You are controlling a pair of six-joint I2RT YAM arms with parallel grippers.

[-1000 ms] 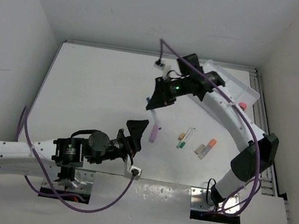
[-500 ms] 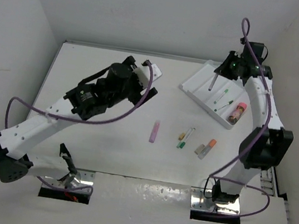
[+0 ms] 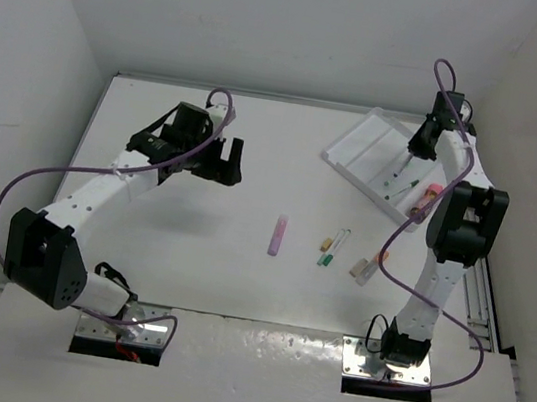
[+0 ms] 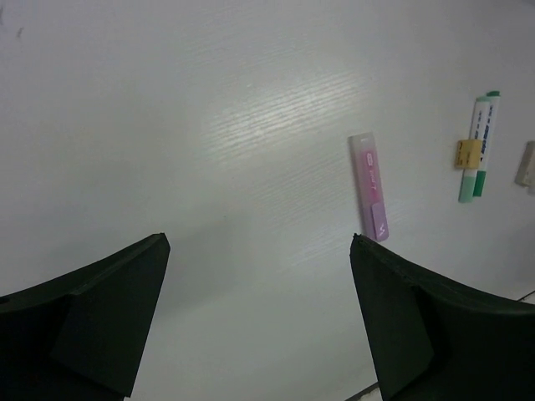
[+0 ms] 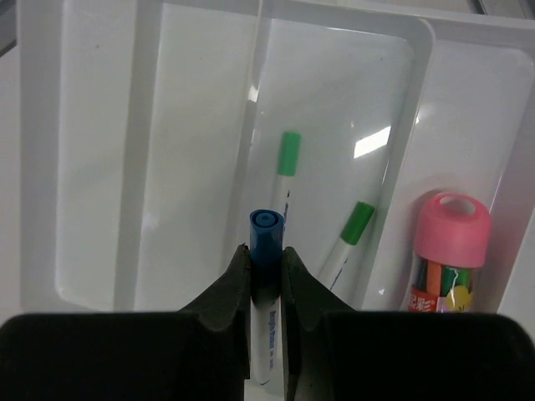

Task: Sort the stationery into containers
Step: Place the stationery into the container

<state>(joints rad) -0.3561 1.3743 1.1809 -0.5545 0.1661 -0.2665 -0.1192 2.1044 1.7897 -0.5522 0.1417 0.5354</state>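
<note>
My right gripper (image 5: 266, 251) is shut on a white marker with a blue cap (image 5: 267, 227) and holds it over the white divided tray (image 5: 142, 125) at the far right (image 3: 349, 150). Below it in one compartment lie two green-capped pens (image 5: 287, 159). A pink-capped case (image 5: 451, 242) lies in the neighbouring compartment. My left gripper (image 4: 259, 242) is open and empty above bare table at the left (image 3: 229, 160). On the table lie a lilac stick (image 3: 278, 234), which also shows in the left wrist view (image 4: 369, 185), two green-capped markers (image 4: 478, 142) with a small yellow block beside them, and a tan eraser (image 3: 358, 267).
The right arm's purple cable (image 3: 390, 248) hangs over the items by the tan eraser. White walls close in the table at the back and both sides. A metal rail (image 3: 482, 294) runs along the right edge.
The right gripper carried the blue-capped marker from the table's middle to the tray and has dropped lower over it. The left arm swung lower and back to just left of the table's middle.
</note>
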